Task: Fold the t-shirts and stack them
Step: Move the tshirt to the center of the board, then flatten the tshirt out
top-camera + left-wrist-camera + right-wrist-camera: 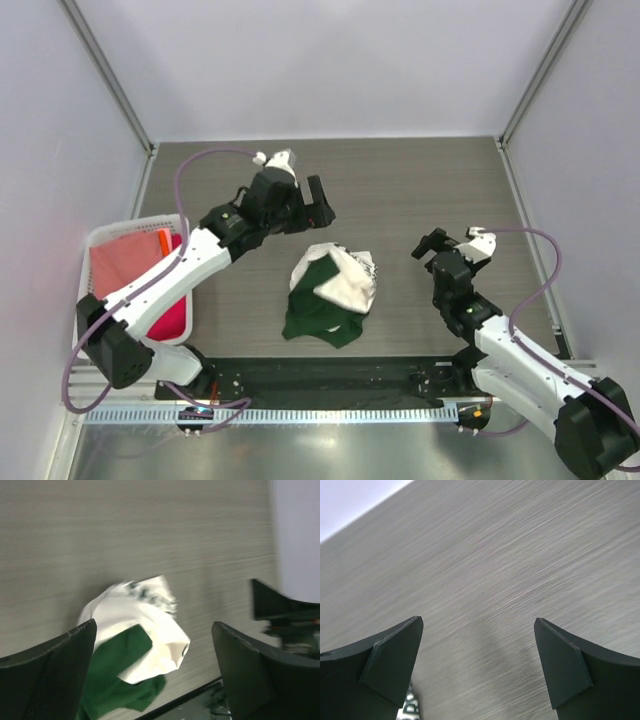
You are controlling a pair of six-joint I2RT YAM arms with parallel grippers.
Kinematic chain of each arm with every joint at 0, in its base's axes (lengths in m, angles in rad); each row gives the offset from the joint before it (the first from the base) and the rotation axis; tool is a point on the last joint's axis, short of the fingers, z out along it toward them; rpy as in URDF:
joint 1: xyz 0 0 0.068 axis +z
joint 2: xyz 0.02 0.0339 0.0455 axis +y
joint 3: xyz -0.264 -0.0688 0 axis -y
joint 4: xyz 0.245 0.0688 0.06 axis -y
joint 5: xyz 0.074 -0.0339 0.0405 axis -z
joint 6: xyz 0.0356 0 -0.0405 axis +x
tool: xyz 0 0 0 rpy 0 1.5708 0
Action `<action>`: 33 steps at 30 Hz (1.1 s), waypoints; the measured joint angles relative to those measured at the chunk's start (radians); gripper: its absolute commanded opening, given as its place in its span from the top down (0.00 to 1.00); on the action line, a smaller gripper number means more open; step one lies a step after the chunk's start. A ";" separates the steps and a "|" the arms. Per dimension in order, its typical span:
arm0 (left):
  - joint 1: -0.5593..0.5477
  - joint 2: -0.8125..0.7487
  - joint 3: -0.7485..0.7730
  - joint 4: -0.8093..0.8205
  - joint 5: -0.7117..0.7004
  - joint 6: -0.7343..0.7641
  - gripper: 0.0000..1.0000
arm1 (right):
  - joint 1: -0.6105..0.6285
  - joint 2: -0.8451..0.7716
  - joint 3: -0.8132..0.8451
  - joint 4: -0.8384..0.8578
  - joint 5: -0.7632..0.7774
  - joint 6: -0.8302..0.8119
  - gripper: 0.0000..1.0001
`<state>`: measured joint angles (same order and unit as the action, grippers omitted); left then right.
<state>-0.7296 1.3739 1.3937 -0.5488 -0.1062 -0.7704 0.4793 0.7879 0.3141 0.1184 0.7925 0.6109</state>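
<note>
Surface check: grey wood-grain table (430, 180), one cloth heap near the middle.
Heap is a cream t-shirt (348, 282) crumpled over a dark green t-shirt (312, 318), possibly tangled; white basket (130, 222) at left edge; black base strip (330, 372) along near edge.

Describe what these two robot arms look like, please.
The left arm and right arm have white shells with black joints. A thin mauve cable loops off each. The left gripper and right gripper are black, with two flat, wedge-shaped fingers.

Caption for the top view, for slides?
Left gripper and right gripper open, empty; cream t-shirt tangled with dark green t-shirt between them; pink shirts in white basket, left.
</note>
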 measured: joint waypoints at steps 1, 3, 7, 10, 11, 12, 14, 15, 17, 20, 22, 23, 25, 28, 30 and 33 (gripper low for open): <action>0.005 0.001 -0.051 0.014 -0.019 0.014 0.00 | -0.001 0.005 -0.008 0.014 -0.031 -0.014 0.05; 0.016 0.010 -0.148 0.022 -0.061 0.035 0.00 | -0.001 0.041 -0.021 0.068 -0.140 -0.056 0.11; 0.029 0.013 -0.274 0.050 -0.089 0.085 0.00 | -0.002 0.159 -0.021 0.180 -0.382 -0.117 0.35; 0.030 0.013 -0.306 0.081 -0.089 0.120 0.02 | -0.002 0.251 -0.013 0.237 -0.555 -0.145 0.37; 0.030 0.013 -0.313 0.097 -0.090 0.131 0.03 | -0.002 0.272 -0.010 0.253 -0.609 -0.151 0.36; 0.029 0.013 -0.321 0.113 -0.090 0.144 0.04 | 0.000 0.287 -0.009 0.266 -0.657 -0.158 0.36; 0.029 0.013 -0.342 0.138 -0.093 0.161 0.05 | 0.010 0.291 -0.009 0.283 -0.740 -0.169 0.35; 0.029 0.011 -0.359 0.153 -0.096 0.173 0.05 | 0.014 0.287 -0.009 0.291 -0.774 -0.174 0.35; 0.029 0.004 -0.396 0.162 -0.103 0.184 0.04 | 0.039 0.265 -0.008 0.303 -0.847 -0.188 0.35; 0.029 -0.034 -0.474 0.173 -0.116 0.201 0.05 | 0.091 0.211 0.004 0.269 -0.907 -0.199 0.35; 0.029 -0.079 -0.525 0.173 -0.121 0.202 0.06 | 0.144 0.170 0.026 0.223 -0.916 -0.207 0.35; 0.029 -0.100 -0.544 0.174 -0.120 0.198 0.06 | 0.175 0.155 0.042 0.196 -0.914 -0.212 0.35; 0.029 -0.159 -0.593 0.185 -0.114 0.187 0.06 | 0.233 0.138 0.077 0.137 -0.904 -0.218 0.35; 0.029 -0.277 -0.680 0.199 -0.088 0.159 0.07 | 0.294 0.137 0.113 0.064 -0.888 -0.221 0.36; 0.029 -0.369 -0.737 0.196 -0.061 0.138 0.07 | 0.307 0.146 0.120 0.031 -0.882 -0.224 0.37; 0.028 -0.452 -0.778 0.185 -0.025 0.110 0.08 | 0.322 0.191 0.124 -0.007 -0.870 -0.227 0.37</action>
<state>-0.7013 0.9222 0.6155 -0.3641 -0.1314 -0.6601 0.8013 0.9791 0.4381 0.1116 -0.0772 0.3843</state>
